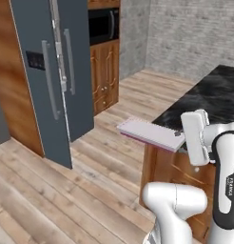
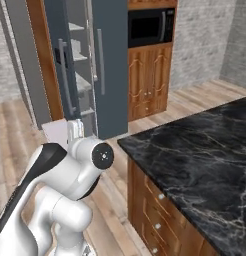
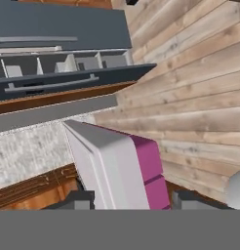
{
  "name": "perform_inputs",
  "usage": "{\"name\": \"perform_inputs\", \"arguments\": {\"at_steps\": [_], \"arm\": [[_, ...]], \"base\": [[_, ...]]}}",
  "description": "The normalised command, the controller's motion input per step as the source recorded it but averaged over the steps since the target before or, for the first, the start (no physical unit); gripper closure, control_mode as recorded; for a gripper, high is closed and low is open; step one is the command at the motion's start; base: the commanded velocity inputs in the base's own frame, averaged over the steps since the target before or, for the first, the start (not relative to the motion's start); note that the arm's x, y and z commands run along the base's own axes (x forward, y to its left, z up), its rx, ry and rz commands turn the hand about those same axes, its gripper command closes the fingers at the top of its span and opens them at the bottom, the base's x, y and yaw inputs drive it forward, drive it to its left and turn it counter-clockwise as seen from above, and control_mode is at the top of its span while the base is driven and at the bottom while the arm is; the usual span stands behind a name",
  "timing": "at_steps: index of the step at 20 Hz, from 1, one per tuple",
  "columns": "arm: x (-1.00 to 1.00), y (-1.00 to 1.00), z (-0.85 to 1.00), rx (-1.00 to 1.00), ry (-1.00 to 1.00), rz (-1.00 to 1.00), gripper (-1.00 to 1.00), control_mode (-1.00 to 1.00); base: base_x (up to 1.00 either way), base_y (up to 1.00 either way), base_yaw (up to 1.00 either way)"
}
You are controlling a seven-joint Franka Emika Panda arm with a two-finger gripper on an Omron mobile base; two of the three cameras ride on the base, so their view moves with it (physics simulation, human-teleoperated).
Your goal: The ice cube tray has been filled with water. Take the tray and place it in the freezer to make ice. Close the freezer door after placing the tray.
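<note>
While my gripper [image 1: 181, 139] pinches one short end of the ice cube tray [image 1: 150, 133], the slab juts out flat over the wooden floor [image 1: 90, 190], just off the near corner of the black marble counter [image 2: 195, 150] and clear of it. I hold it level, I judge, because it is full of water and any tilt would spill it. From the camera on my hand the pale top and magenta edge [image 3: 149, 168] run straight away from my fingers [image 3: 75, 199], which sit on either side of the slab, so the grip looks firm.

Far to the left stands the freezer [image 1: 76, 66], well apart from the tray. Its door with the black display [image 1: 45, 90] is swung open (the grey shelves [image 2: 77, 55] show through the gap from the right side), left that way so I can carry the tray in without a free hand. Carrying is the step in hand; placing the tray and closing the door remain
</note>
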Motion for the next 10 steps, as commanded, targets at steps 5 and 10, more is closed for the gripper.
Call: {"name": "perform_inputs", "arguments": {"at_steps": [5, 10], "arm": [[0.00, 0.00, 0.00, 0.00, 0.00, 0.00, 1.00, 1.00], [0.00, 0.00, 0.00, 0.00, 0.00, 0.00, 1.00, 1.00]], "base": [[0.40, 0.47, -0.30], [0.37, 0.54, -0.31]]}}
